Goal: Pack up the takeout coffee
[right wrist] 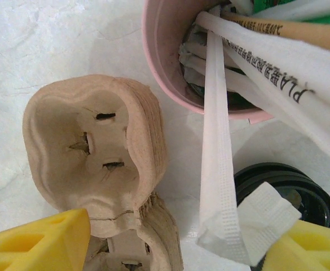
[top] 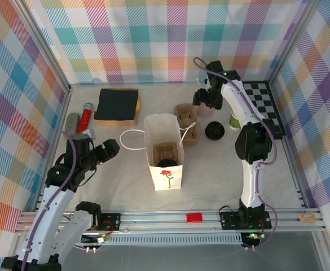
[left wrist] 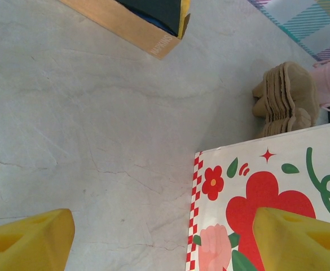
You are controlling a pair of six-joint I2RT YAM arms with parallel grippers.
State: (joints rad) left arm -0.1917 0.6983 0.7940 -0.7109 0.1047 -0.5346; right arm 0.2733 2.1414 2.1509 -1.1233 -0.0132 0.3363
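From where I stand, the packing is under way, not done. The white paper bag point(top: 168, 179) stands open in the middle of the table, and a brown pulp carrier point(top: 166, 153) already sits inside it, and a black-lidded cup is in it. The takeout coffee point(top: 214, 131), as I judge it, is the black-lidded cup in the carrier in the bag. From above I see only the lid, so I cannot confirm its green side. The right gripper point(top: 206, 100) hangs at the back over the pink cup point(top: 205, 112) full of wrapped straws. Its yellow fingers point(right wrist: 38, 240) are apart and clamped on nothing, and one wrapper end lies near them. The left gripper point(top: 109, 148) hovers to the left of the bag, jaws wide apart and empty. What is left, I think, is to add the extras, such as a straw.
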